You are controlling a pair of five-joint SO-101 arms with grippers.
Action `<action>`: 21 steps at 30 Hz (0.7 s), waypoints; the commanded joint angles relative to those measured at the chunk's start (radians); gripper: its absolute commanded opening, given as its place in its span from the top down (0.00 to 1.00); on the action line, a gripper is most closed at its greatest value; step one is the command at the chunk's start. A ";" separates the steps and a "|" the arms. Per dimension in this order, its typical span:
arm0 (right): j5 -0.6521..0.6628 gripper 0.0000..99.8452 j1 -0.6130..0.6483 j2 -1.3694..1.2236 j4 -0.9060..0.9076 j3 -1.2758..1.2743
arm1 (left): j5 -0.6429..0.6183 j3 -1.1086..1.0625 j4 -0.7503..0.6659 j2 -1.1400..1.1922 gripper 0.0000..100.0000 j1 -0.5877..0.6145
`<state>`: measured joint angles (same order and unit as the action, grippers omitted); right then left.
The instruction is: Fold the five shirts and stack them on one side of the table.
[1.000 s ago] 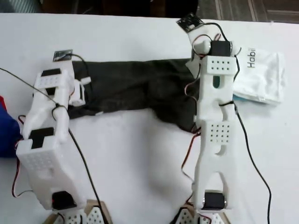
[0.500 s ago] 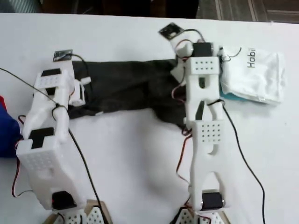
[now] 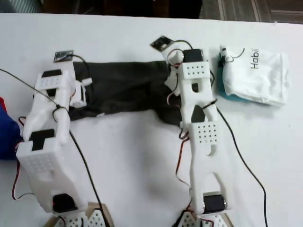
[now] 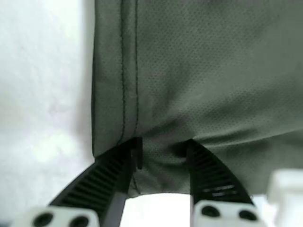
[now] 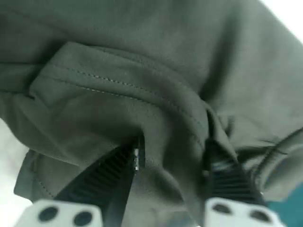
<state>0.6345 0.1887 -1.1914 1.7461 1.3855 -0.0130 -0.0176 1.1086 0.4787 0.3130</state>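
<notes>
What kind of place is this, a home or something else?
Probably a robotics lab or test bench: a left arm and a right arm with loose wires sit at a white table, over a dark shirt, with a folded white shirt beside them.

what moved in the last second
The right gripper, open over the dark shirt, swung left, away from the white shirt, without moving that end of the cloth. The left gripper stayed open over the other end, and the white shirt did not move.
</notes>
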 commanded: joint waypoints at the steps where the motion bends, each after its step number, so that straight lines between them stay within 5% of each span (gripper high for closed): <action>1: -0.006 0.98 0.007 0.008 -0.013 0.025 | 0.005 -0.001 -0.038 -0.005 0.83 0.029; 8: -0.083 0.98 -0.007 0.027 -0.013 0.273 | 0.003 -0.001 -0.035 -0.005 0.83 0.029; 18: -0.081 0.96 -0.016 -0.061 -0.160 0.278 | 0.003 -0.001 -0.032 -0.005 0.83 0.029; 21: -0.081 0.83 -0.035 -0.085 -0.171 0.282 | 0.003 -0.001 -0.032 -0.005 0.83 0.029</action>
<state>0.5623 0.1811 -1.2804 1.6019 1.6280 -0.0130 -0.0176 1.1086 0.4787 0.3130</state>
